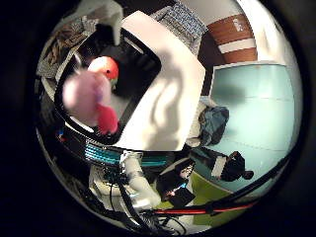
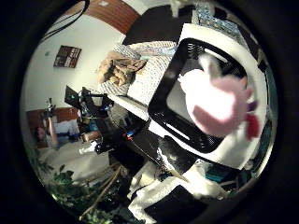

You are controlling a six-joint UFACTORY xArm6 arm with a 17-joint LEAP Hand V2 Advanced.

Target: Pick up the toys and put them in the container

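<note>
A pink and white plush toy (image 2: 220,101) with red parts fills much of the right thumb side palm view, close to the palm. It hangs over the black container (image 2: 169,91) with a black rim. In the right little finger side palm view the same toy (image 1: 89,94) shows over the container's dark inside (image 1: 143,64). My right hand (image 1: 104,15) is above the container, its fingers curled on the pink toy. A brown plush toy (image 2: 116,67) lies on a patterned cloth beside the container.
A white cloth or sheet (image 1: 173,99) lies beside the container. A teal surface (image 1: 252,99) lies beyond it. Dark stands and equipment (image 2: 98,117) crowd the room past the table, with green plants (image 2: 65,191) near the floor.
</note>
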